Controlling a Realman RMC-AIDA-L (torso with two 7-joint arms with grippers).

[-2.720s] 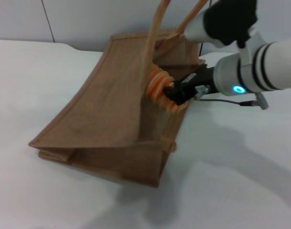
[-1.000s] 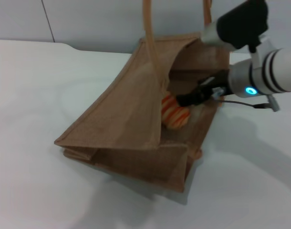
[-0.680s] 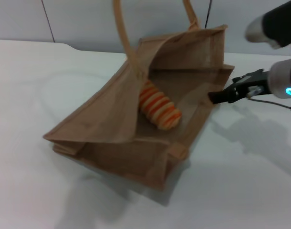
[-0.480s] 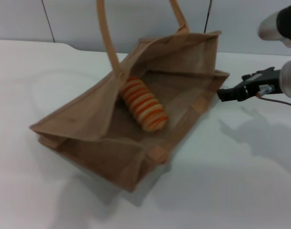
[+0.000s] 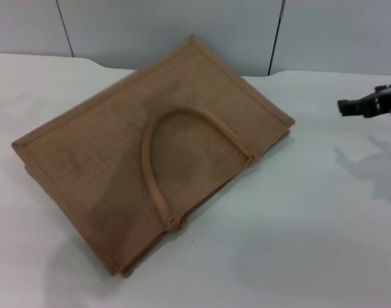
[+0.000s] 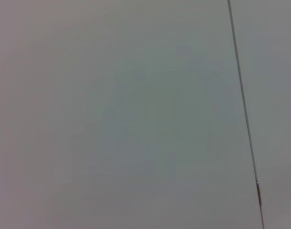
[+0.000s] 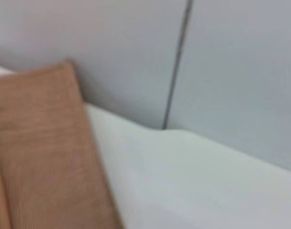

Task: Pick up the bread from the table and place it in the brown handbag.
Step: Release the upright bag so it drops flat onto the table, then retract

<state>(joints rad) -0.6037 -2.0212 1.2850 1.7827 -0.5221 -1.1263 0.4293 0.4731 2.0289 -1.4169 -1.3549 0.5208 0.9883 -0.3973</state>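
The brown handbag (image 7: 36, 157) lies flat on the table (image 7: 193, 186).

Right hand (image 5: 347, 106) cut off at frame edge.

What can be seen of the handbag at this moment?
The handbag is a large tan-brown burlap tote with lighter trim along its edges. It lies collapsed flat on the white table, turned diagonally, one corner toward the back wall. An arched loop handle lies flat on its upper face. Its mouth is closed, so nothing inside shows. The right gripper hangs off to its right, not touching it. The right wrist view catches one corner.
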